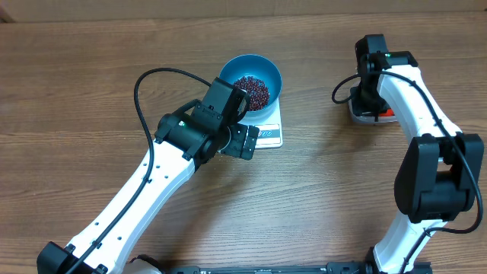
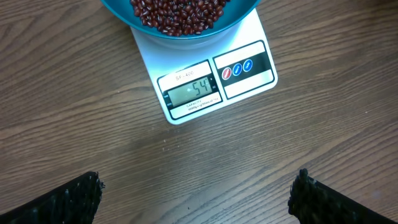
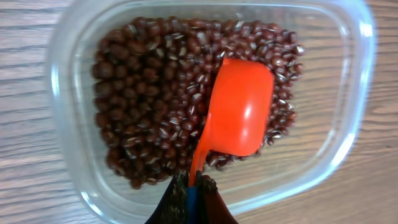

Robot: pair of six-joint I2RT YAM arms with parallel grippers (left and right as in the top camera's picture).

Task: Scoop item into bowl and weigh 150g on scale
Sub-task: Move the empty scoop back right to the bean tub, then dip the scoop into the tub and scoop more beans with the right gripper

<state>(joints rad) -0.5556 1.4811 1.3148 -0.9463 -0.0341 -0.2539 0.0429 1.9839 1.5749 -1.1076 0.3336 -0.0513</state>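
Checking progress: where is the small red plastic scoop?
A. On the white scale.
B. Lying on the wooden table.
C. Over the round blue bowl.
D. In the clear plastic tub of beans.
D: the right wrist view shows the small red plastic scoop on the dark red-brown beans inside the clear plastic tub.

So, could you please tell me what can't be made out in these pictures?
Right wrist: the right gripper hides the handle end of the scoop; the edges cut off the tub.
Overhead: that gripper covers tub and scoop; the left gripper covers the display of the scale.
Left wrist: the top edge cuts off the bowl and beans; the scale's print is too small.
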